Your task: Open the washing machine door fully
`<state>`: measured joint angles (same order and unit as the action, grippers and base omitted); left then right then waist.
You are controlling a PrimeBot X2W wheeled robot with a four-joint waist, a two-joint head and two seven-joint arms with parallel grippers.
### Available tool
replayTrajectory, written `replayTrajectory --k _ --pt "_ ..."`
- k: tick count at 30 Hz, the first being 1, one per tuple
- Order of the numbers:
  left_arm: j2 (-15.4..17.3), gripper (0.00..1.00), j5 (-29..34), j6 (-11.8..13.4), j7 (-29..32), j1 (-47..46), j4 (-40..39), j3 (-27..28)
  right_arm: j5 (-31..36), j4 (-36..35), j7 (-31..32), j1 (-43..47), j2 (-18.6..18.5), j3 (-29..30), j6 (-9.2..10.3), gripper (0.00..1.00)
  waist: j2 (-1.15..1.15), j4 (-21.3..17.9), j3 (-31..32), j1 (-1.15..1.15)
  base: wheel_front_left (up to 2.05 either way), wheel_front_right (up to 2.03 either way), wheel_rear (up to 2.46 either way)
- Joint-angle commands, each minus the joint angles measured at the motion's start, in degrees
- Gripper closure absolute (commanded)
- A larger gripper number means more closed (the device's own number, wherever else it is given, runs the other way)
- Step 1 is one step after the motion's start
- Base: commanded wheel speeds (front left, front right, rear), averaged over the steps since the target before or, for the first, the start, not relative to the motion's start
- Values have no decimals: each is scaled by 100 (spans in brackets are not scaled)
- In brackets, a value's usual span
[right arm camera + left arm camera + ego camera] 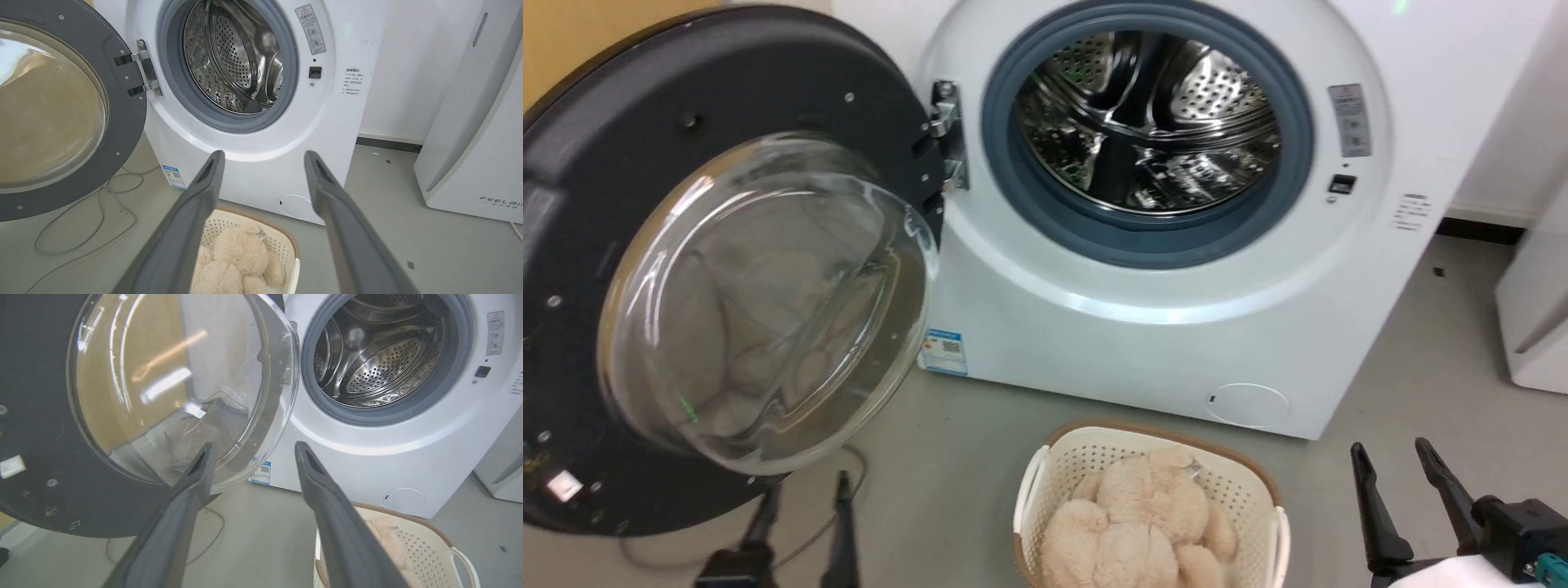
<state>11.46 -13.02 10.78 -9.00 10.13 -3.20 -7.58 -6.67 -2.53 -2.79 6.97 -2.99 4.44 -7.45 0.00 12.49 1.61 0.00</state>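
While the round glossy black door [605,163] is hanging left of the white washing machine [1143,343], you are likely finishing: left gripper [805,494] and right gripper [1388,457] are holding jaws wide, awaiting one outward nudge.

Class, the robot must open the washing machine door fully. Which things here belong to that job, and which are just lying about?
Job: door; washing machine; left gripper, open.
Lying about: basket; plush toy inside it; white appliance.
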Motion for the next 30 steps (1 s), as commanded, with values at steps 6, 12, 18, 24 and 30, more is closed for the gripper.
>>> replayTrajectory --k 6,12,18,24,30 --pt "-8 0 149 -190 49 -338 243 -311 109 -119 84 153 12 -38 -3 0 0 -481 130 0 0 0 0" --pt "-51 0 180 -293 42 -561 464 -502 124 -175 153 236 12 31 -3 0 0 -877 120 0 0 0 0" --pt "-94 0 152 -294 39 -673 609 -560 129 -206 193 277 12 55 -3 0 0 -1108 70 0 0 0 0" --pt "-96 0 125 -259 40 -671 655 -562 90 -178 198 243 12 45 -3 0 0 -1184 70 0 0 0 0" --pt "-111 100 61 -287 115 -609 667 -579 107 -150 174 207 0 48 0 100 0 -1200 74 0 0 0 0"
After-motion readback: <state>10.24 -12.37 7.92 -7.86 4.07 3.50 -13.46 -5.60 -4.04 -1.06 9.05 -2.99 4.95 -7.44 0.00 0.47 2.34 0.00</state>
